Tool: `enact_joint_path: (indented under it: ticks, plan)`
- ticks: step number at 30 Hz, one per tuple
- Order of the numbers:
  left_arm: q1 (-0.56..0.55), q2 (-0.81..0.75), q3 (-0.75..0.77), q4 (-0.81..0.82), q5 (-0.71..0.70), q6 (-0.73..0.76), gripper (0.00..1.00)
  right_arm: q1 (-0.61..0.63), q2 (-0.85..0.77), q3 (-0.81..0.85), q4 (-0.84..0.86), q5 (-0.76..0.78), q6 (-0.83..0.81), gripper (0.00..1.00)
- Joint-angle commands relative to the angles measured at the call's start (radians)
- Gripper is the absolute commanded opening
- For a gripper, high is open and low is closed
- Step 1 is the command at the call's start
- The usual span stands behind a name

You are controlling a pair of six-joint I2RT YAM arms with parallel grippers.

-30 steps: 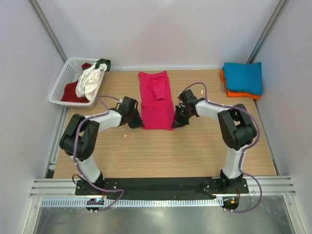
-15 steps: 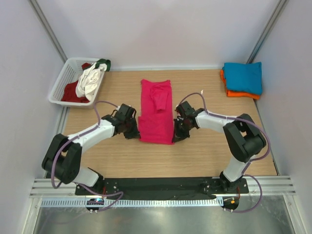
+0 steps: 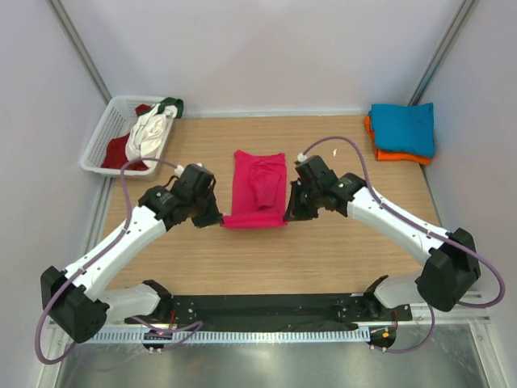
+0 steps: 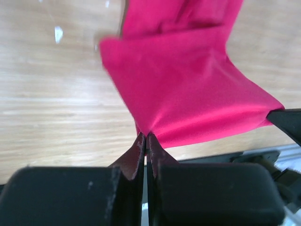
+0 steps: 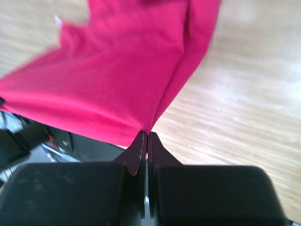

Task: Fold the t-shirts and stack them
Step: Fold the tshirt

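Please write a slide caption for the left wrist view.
Left claw shut on a corner of the pink t-shirt; wooden table beneath.

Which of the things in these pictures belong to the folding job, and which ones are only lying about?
Belonging to the job:
- pink t-shirt, pinched at its near corners by the left gripper and the right gripper
- teal t-shirt, folded on the orange t-shirt
- white t-shirt, dark red t-shirt and green t-shirt, unfolded in the basket

Only there:
- white basket
- wooden table

centre shirt magenta | stacked shirts teal, orange | basket white
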Motion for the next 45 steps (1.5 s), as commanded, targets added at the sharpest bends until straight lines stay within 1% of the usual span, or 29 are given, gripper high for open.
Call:
enact_joint_path:
  ticks: [1, 2, 3, 8, 12, 15, 16, 21, 22, 25, 29, 31, 34, 35, 38, 42, 45]
  plan:
    - [0.011, 0.05, 0.125, -0.068, -0.133, 0.01, 0.0, -0.013, 0.029, 0.155, -0.1, 0.152, -0.025, 0.01]
    - [0.017, 0.08, 0.183, -0.064, -0.133, 0.021, 0.0, -0.017, 0.064, 0.184, -0.109, 0.201, -0.03, 0.01]
    - [0.032, 0.129, 0.206, -0.057, -0.13, 0.031, 0.0, -0.033, 0.082, 0.237, -0.115, 0.208, -0.033, 0.01]
    - [0.095, 0.251, 0.327, 0.013, -0.101, 0.099, 0.0, -0.071, 0.155, 0.354, -0.101, 0.243, -0.064, 0.01]
    - [0.16, 0.349, 0.399, 0.071, -0.009, 0.099, 0.0, -0.111, 0.278, 0.48, -0.115, 0.232, -0.1, 0.01]
    - [0.181, 0.4, 0.415, 0.114, 0.021, 0.078, 0.0, -0.138, 0.337, 0.534, -0.114, 0.211, -0.113, 0.01]
    - [0.186, 0.42, 0.416, 0.125, 0.022, 0.074, 0.0, -0.148, 0.343, 0.54, -0.092, 0.197, -0.114, 0.01]
    - [0.217, 0.484, 0.41, 0.194, 0.112, 0.029, 0.0, -0.189, 0.405, 0.554, -0.058, 0.171, -0.104, 0.01]
    - [0.22, 0.492, 0.403, 0.202, 0.127, 0.021, 0.0, -0.195, 0.421, 0.554, -0.045, 0.136, -0.102, 0.02]
    - [0.226, 0.519, 0.392, 0.245, 0.127, -0.007, 0.0, -0.212, 0.443, 0.551, 0.004, 0.125, -0.104, 0.01]
    - [0.269, 0.564, 0.384, 0.303, 0.169, -0.024, 0.0, -0.237, 0.521, 0.592, 0.035, 0.088, -0.116, 0.01]
    - [0.29, 0.601, 0.396, 0.306, 0.175, -0.025, 0.0, -0.249, 0.552, 0.609, 0.061, 0.071, -0.123, 0.01]
    - [0.306, 0.637, 0.421, 0.311, 0.176, -0.027, 0.0, -0.26, 0.625, 0.673, 0.071, 0.057, -0.148, 0.01]
    - [0.315, 0.644, 0.424, 0.321, 0.173, -0.028, 0.0, -0.263, 0.647, 0.727, 0.066, 0.054, -0.154, 0.01]
    - [0.335, 0.688, 0.444, 0.352, 0.189, -0.021, 0.0, -0.267, 0.727, 0.813, 0.044, 0.054, -0.174, 0.01]
    - [0.347, 0.766, 0.516, 0.358, 0.201, 0.008, 0.0, -0.275, 0.787, 0.864, 0.057, 0.047, -0.18, 0.01]
    - [0.352, 0.785, 0.548, 0.346, 0.209, 0.022, 0.0, -0.281, 0.802, 0.882, 0.037, 0.033, -0.183, 0.01]
